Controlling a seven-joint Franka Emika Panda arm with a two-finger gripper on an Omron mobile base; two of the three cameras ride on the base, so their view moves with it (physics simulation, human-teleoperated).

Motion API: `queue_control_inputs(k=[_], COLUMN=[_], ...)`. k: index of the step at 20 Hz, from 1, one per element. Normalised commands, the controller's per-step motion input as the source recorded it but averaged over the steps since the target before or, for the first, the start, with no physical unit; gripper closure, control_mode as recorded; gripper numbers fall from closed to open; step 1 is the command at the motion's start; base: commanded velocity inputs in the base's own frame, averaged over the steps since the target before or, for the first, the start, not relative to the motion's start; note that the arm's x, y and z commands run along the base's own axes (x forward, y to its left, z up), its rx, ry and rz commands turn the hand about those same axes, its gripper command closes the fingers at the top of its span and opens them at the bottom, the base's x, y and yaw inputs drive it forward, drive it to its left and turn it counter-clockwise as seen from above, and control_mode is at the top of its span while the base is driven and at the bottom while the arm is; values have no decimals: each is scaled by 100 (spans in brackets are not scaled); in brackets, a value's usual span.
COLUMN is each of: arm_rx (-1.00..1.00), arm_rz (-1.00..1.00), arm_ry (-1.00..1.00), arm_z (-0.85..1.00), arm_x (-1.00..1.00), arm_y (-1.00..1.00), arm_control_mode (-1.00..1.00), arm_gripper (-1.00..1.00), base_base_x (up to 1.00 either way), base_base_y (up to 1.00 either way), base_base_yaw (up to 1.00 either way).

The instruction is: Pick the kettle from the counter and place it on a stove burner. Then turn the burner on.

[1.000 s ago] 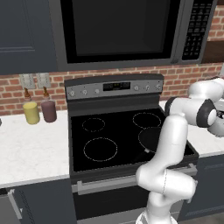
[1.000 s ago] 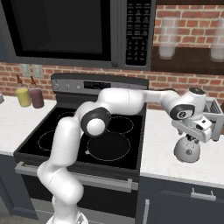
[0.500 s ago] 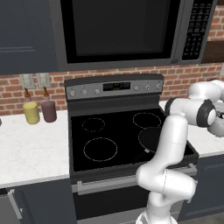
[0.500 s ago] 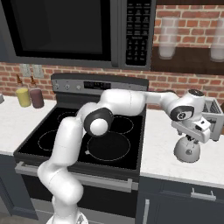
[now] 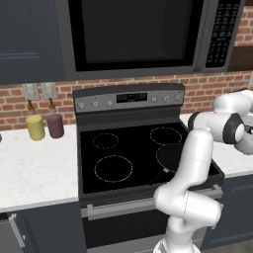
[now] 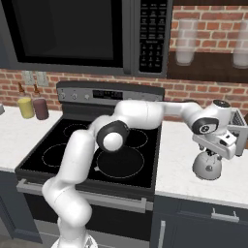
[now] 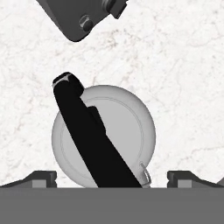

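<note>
A: Any readable labels?
B: None legible. Kettle (image 6: 207, 166) is a smooth silver dome with a black strap handle, sitting on the speckled white counter (image 6: 184, 174) right of the glossy black stove (image 6: 72, 155).
A: Gripper (image 6: 220, 145)?
B: Jaws spread wide, grasping nothing, just above the kettle.

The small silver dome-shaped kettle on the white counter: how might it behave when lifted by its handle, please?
The small silver dome-shaped kettle looks rigid and probably light. Gripped by its thin dark top handle, it may swing. Its smooth rounded shell looks slippery.

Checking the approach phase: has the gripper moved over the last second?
Yes. The gripper has come down slightly toward the kettle, which sits unmoved on the counter.
</note>
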Motion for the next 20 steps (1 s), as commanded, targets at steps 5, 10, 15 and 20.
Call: queue_control_inputs(k=[5,10,15,20], arm_rx=[0,1,0,0], arm_rz=[0,0,0,0], arm_ry=[0,0,0,0], arm_z=[0,0,-6,-5], arm_x=[16,3,0,3], arm_y=[0,0,0,-4], arm_control_mode=[-100,-100,-100,-100], arm_gripper=[-100,-100,-100,-100], base_base_x=[0,0,0,0], base_base_y=[0,0,0,0], base_base_yaw=[0,0,0,0])
